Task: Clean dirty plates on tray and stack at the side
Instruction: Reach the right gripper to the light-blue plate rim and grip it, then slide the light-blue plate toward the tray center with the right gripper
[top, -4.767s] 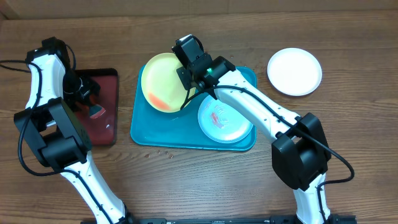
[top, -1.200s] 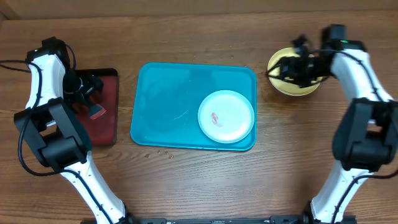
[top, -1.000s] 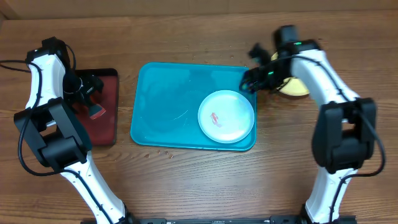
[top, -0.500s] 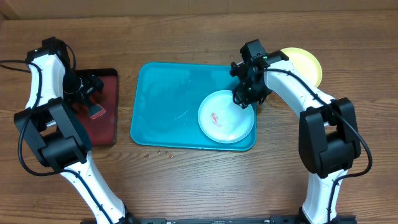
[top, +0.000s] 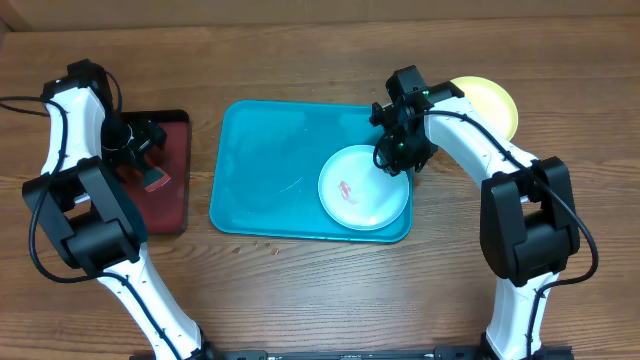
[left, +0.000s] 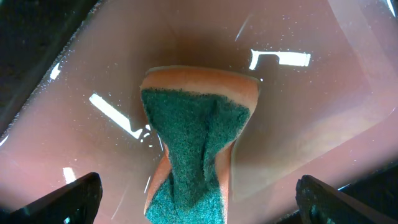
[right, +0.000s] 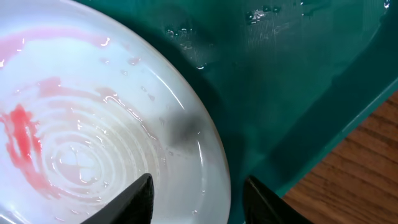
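Observation:
The turquoise tray (top: 265, 175) lies mid-table. A pale mint plate (top: 363, 190) with a red smear sits in its right half and also shows in the right wrist view (right: 93, 124). My right gripper (top: 398, 160) is open, with its fingers (right: 202, 202) astride that plate's upper-right rim, next to the tray wall (right: 298, 93). The yellow-green plate (top: 492, 100) lies on the white plate at the far right. The white plate is hidden. My left gripper (top: 140, 160) is open over a sponge.
A dark red, black-rimmed tray (top: 175, 205) at the left holds a green and orange sponge (left: 196, 137), which lies between my left fingers (left: 199, 208). Small crumbs lie on the wood in front of the turquoise tray (top: 265, 243).
My right arm carried the yellow-green plate from the tray onto the white plate at the right, then came back to the mint plate's rim. The left arm has not moved.

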